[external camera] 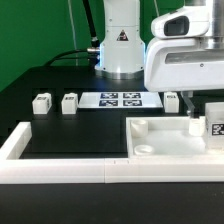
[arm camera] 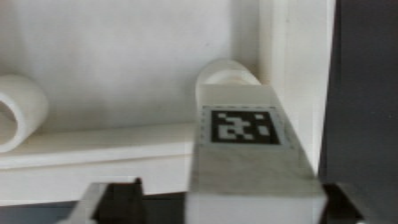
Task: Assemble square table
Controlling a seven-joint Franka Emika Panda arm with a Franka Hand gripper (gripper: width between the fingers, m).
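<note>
The square table top (external camera: 170,150) is a white tray with a raised rim and a round corner socket (external camera: 145,148), at the exterior view's lower right. My gripper (external camera: 203,120) hangs over its right part, closing on a white leg (external camera: 214,126) with a black-and-white tag. In the wrist view this leg (arm camera: 244,125) stands between the open dark fingers (arm camera: 118,200), its rounded tip pointing into the tray's corner by the rim (arm camera: 299,60). A socket (arm camera: 15,108) shows beside it. Three more leg blocks (external camera: 41,101), (external camera: 69,101), (external camera: 172,100) stand on the black table.
The marker board (external camera: 120,99) lies flat in front of the robot base (external camera: 120,45). A long white border rail (external camera: 60,168) runs along the front edge and turns up at the exterior view's left.
</note>
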